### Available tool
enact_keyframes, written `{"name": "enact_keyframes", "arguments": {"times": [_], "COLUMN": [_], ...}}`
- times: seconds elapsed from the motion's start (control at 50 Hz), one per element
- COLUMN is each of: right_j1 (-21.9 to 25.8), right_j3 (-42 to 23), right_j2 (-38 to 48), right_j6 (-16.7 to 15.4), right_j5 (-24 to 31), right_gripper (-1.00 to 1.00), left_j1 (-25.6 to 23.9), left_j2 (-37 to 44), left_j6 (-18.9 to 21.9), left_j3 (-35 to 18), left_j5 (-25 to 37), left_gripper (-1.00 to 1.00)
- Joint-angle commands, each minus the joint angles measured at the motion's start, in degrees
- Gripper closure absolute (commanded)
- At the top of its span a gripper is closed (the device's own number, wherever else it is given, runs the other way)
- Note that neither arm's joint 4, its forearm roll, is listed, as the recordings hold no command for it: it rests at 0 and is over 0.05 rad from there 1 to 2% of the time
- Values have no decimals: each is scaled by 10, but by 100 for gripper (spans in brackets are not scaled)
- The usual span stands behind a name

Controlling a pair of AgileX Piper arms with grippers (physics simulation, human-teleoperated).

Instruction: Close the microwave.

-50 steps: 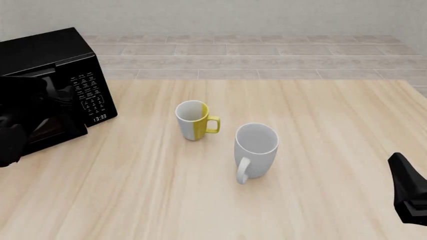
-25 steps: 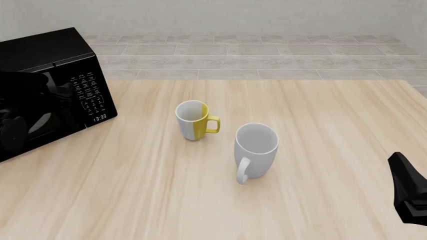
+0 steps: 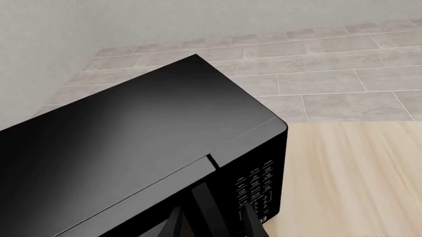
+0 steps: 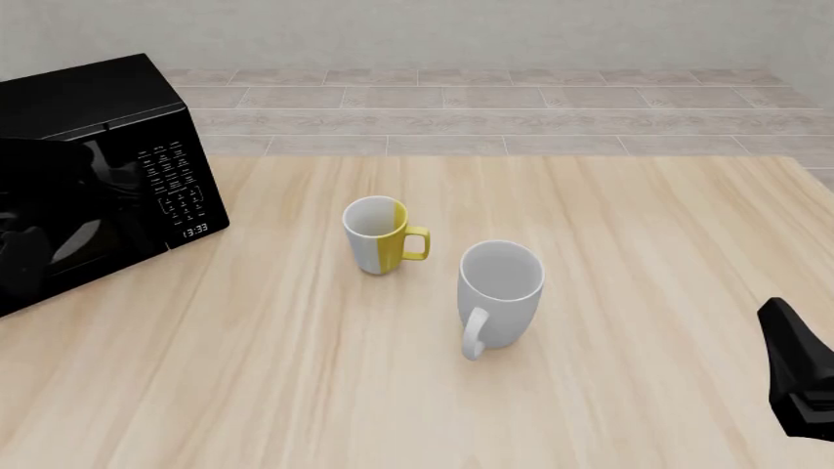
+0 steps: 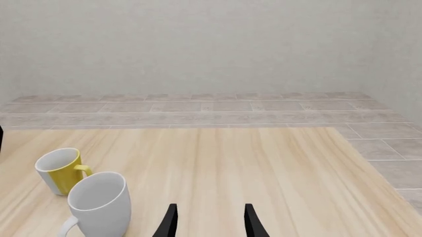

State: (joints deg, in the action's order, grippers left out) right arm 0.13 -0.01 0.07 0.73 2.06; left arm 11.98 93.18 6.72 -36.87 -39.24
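Left gripper (image 3: pixel 212 224) at the front of the microwave (image 4: pixel 92 176), by its door handle, fingers apart, holding nothing. Right gripper (image 5: pixel 208 221) waiting at the near right, fingers apart too, empty. Microwave sitting at the far left of the table (image 4: pixel 626 244), door looking shut. Yellow-and-white mug (image 4: pixel 381 234) and white mug (image 4: pixel 498 293) standing upright mid-table, close together.

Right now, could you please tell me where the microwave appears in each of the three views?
Front view: the microwave stands at the far left of the table, door shut.
Left wrist view: it fills most of the picture, seen from above, with the left gripper right at it.
Right wrist view: not clearly in it.
Shared landmark: the keypad panel, also seen in the left wrist view.
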Motion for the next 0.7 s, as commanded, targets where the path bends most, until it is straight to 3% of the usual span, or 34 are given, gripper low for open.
{"name": "enact_keyframes", "arguments": {"times": [0.02, 0.12, 0.3, 0.48, 0.7], "right_j1": [1, 2, 2, 3, 7], "right_j3": [0, 0, 0, 0, 0], "right_j2": [0, 1, 0, 0, 0], "right_j6": [0, -1, 0, -2, -4], "right_j5": [0, 1, 1, 0, 3], "right_gripper": [-100, -100, -100, -100, -100], "left_j1": [-15, -45, -76, -95, -99], "left_j2": [34, -50, -165, -325, -487], "left_j6": [14, 12, 1, -12, -22], "left_j3": [13, 85, 161, 223, 261], "left_j5": [-1, -13, 3, 75, 179], "left_gripper": [-100, -100, -100, -100, -100]}}
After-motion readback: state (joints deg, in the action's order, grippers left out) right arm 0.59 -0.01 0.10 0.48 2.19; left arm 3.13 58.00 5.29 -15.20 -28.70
